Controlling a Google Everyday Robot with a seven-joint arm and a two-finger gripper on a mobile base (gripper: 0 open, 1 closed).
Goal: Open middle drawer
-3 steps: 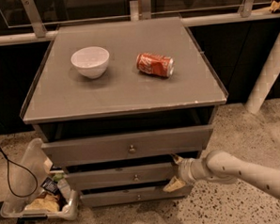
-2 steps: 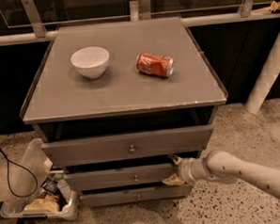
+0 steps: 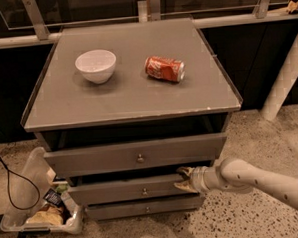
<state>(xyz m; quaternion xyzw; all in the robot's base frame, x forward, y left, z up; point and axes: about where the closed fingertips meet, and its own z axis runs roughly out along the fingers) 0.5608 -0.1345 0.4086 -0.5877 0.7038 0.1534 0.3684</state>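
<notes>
The middle drawer is the second of three grey fronts on the cabinet, with a small round knob at its centre. It stands a little way out from the cabinet body. My gripper is at the right end of this drawer front, reaching in from the right on a white arm. One finger lies above the front's top edge and the other is in front of its face, so the two are closed on the front's right end.
The taller top drawer sits slightly out above it, and the smallest drawer is below. A white bowl and a red can lie on the cabinet top. A plastic bin with rubbish and a black cable are on the floor at left.
My gripper has stayed almost in place at the right end of the middle drawer front, and its fingers have drawn closer together around it.
</notes>
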